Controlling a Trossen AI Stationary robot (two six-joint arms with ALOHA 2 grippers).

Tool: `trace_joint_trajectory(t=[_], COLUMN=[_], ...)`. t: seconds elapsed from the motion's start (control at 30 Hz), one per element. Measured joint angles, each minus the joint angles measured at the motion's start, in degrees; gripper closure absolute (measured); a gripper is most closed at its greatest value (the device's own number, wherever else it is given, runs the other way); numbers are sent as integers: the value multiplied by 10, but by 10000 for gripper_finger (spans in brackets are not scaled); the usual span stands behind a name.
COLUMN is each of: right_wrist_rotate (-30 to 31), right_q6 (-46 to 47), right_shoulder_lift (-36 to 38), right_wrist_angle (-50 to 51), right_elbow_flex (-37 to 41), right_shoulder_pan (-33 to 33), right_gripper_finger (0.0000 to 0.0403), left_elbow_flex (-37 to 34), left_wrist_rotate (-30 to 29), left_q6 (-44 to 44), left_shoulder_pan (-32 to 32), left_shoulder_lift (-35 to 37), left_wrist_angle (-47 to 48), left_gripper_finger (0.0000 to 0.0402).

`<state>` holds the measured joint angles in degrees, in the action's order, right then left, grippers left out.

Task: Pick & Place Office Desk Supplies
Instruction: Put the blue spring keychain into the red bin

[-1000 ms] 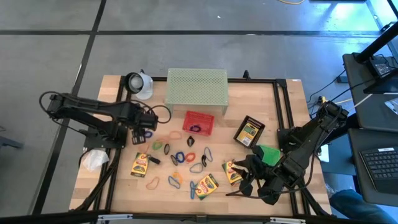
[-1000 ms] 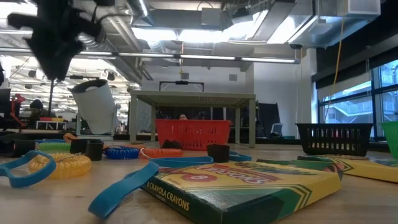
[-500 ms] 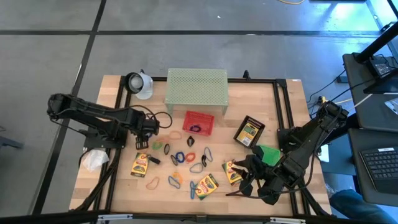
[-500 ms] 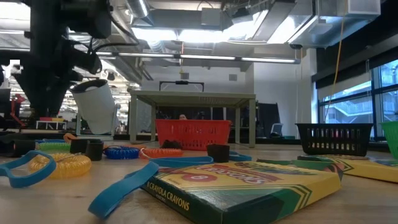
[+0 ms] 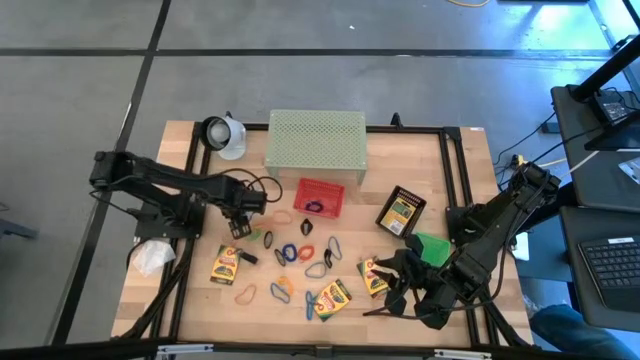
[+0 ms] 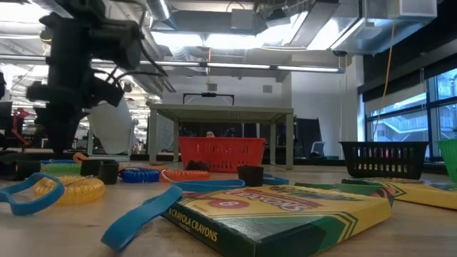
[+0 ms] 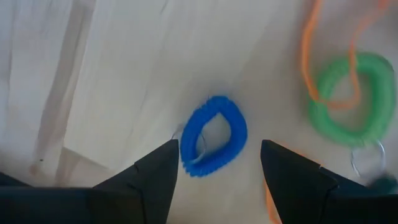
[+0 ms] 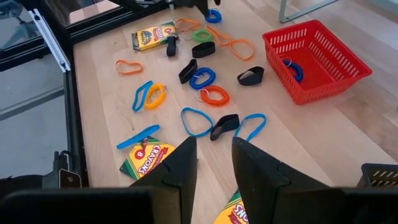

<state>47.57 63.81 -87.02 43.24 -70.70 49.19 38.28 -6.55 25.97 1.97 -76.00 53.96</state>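
A blue coil loop [image 7: 214,134] lies flat on the wooden table. My left gripper [image 7: 219,144] hangs open just above it and points down, one finger on either side, touching nothing; in the high view it [image 5: 238,224] stands left of the red basket [image 5: 320,197]. A green coil [image 7: 348,102] and an orange loop [image 7: 311,56] lie beside the blue one. Crayon boxes [image 5: 225,264] [image 5: 331,297] [image 5: 373,276] and more loops and clips [image 8: 202,78] lie on the table's near half. My right gripper [image 8: 214,146] waits mostly closed at the near right, above the table.
A pale green perforated shelf [image 5: 316,140] stands at the far middle, with a white roll [image 5: 222,135] to its left. A black box [image 5: 401,211] and a green object [image 5: 432,247] lie at the right. A white wad [image 5: 152,257] sits at the table's left edge.
My left gripper has come down and gone a little toward the table's right edge, staying open. It now hangs low over the blue coil loop.
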Motion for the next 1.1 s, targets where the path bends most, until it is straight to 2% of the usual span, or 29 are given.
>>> trace_joint_trajectory(t=[0.47, 0.67, 0.93, 1.1], right_wrist_rotate=[-2, -5, -5, -5], right_q6=[-2, -2, -2, -3], right_shoulder_lift=[0, 0, 0, 0], right_wrist_angle=[0, -5, -8, -9], right_elbow_flex=[0, 0, 0, 0], right_shoulder_pan=[0, 0, 0, 0], right_gripper_finger=[300, 300, 300, 300], left_elbow_flex=[0, 3, 3, 3], left_wrist_rotate=[-9, 8, 54, 77], left_q6=[-44, -58, -58, -53], left_shoulder_pan=[43, 61, 86, 99], left_shoulder_lift=[-68, -93, -112, -113], left_wrist_angle=[-33, -34, -38, -40], left_gripper_finger=[180, 187, 221, 269])
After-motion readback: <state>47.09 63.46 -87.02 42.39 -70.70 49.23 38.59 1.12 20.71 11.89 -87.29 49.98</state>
